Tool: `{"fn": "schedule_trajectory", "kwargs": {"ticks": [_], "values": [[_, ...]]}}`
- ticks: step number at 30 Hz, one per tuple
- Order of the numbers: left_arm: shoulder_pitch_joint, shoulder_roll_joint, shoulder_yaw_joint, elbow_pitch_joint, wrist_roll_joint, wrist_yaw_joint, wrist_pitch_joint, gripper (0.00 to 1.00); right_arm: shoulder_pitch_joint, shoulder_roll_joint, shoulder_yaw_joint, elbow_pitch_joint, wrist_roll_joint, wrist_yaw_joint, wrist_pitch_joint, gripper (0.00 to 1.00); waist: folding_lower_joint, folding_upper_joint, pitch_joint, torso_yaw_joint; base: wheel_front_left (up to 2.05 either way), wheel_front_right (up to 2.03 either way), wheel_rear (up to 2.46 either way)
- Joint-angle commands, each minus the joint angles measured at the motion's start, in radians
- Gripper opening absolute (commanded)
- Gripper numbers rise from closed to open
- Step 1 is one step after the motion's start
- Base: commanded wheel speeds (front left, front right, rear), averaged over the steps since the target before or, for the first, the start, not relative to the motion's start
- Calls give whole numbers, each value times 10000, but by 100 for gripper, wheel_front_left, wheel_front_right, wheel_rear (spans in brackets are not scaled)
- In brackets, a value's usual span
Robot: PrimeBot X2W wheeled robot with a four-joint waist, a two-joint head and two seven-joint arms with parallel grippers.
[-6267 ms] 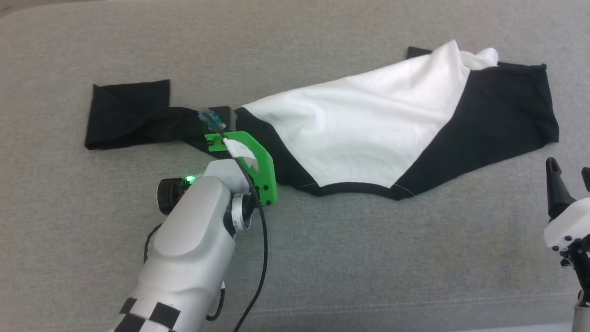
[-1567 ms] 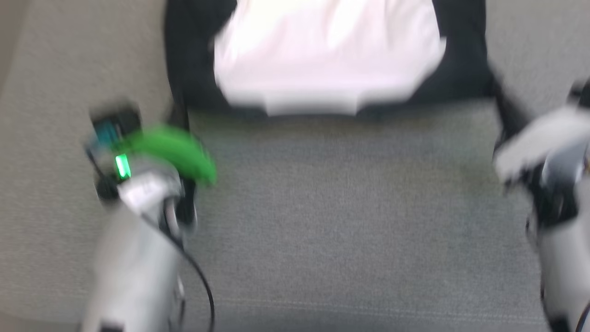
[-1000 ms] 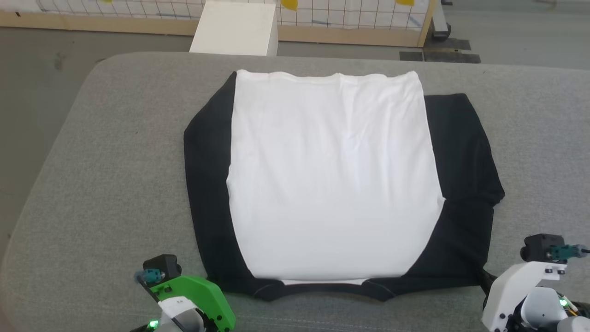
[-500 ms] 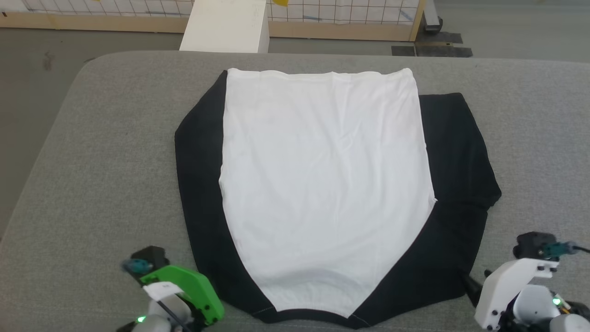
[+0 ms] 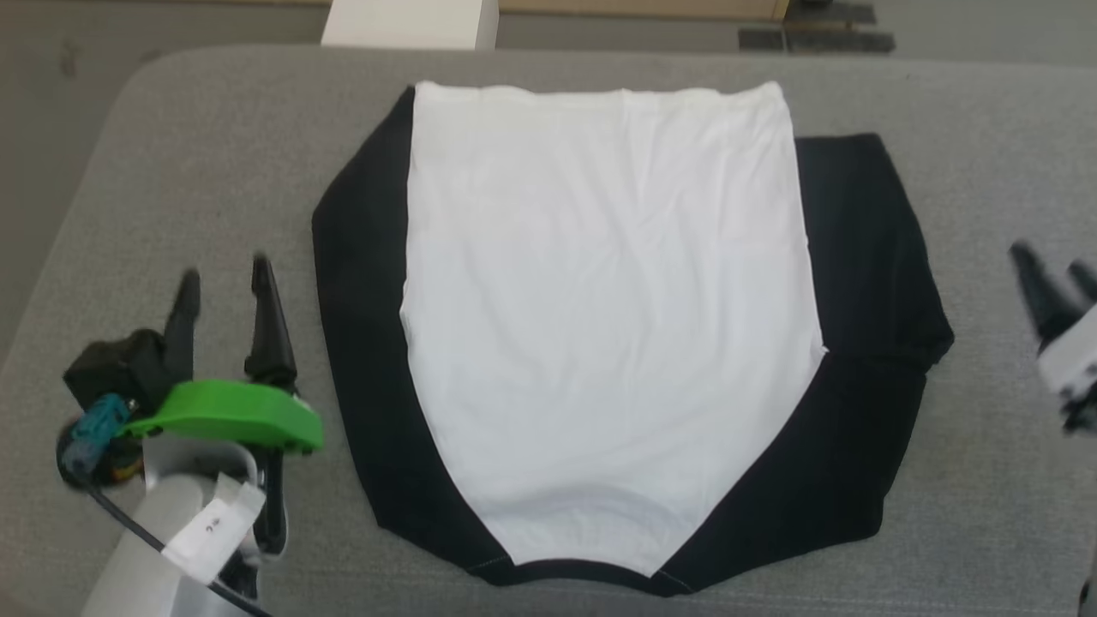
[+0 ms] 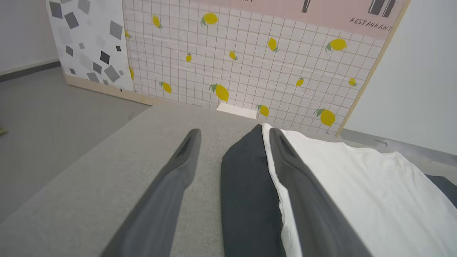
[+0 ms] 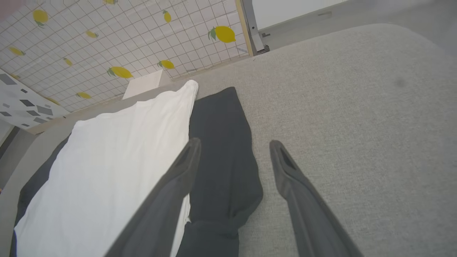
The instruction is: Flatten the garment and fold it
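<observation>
The garment (image 5: 600, 317) lies spread flat on the grey cushioned surface (image 5: 171, 154), its white panel in the middle and black cloth down both sides and along the near edge. My left gripper (image 5: 224, 278) stands open and empty just left of the garment's black left side (image 6: 242, 192). At the right edge of the head view my right gripper (image 5: 1050, 261) is open and empty, a little to the right of the black right side (image 7: 221, 142). Both wrist views show spread fingers above the surface, holding nothing.
A white box (image 5: 403, 21) stands on the floor beyond the surface's far edge. A lemon-patterned grid panel (image 6: 250, 60) stands behind it. Bare grey surface lies left and right of the garment, with rounded corners at the far side.
Both grippers have stayed open. Both arms have lifted and moved outward, fingers pointing away. The head camera has tilted down slightly.
</observation>
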Motion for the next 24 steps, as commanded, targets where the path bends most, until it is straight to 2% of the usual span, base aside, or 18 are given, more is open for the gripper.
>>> {"fn": "schedule_trajectory", "kwargs": {"ticks": [1, 7, 12, 17, 24], "values": [[-287, 94, -89, -72, 367, -166, -460, 100, -541, -159, -54, 206, -158, -13, 47, 100, 1, 0, 799, 133, 0, 0, 0], [-1026, -146, -100, -698, 1734, -454, -1007, 100, -2904, -1118, 124, 1493, -782, -13, 484, 100, 1, 0, 2286, 370, 0, 0, 0], [-1311, -707, 250, -1736, 3017, -446, -1017, 100, -4791, -1867, 682, 2623, -1466, -13, 1253, 100, 1, 0, 3496, 636, 0, 0, 0], [-1339, -1237, 395, -2137, 3613, -694, -1019, 100, -6045, -2547, 1374, 3303, -2133, -13, 1970, 100, 1, 0, 4291, 1046, 0, 0, 0], [-1244, -1782, 648, -2252, 3970, -1059, -1020, 100, -7044, -3117, 2208, 3790, -2252, -13, 2790, 100, 1, 0, 4983, 1413, 0, 0, 0]]}}
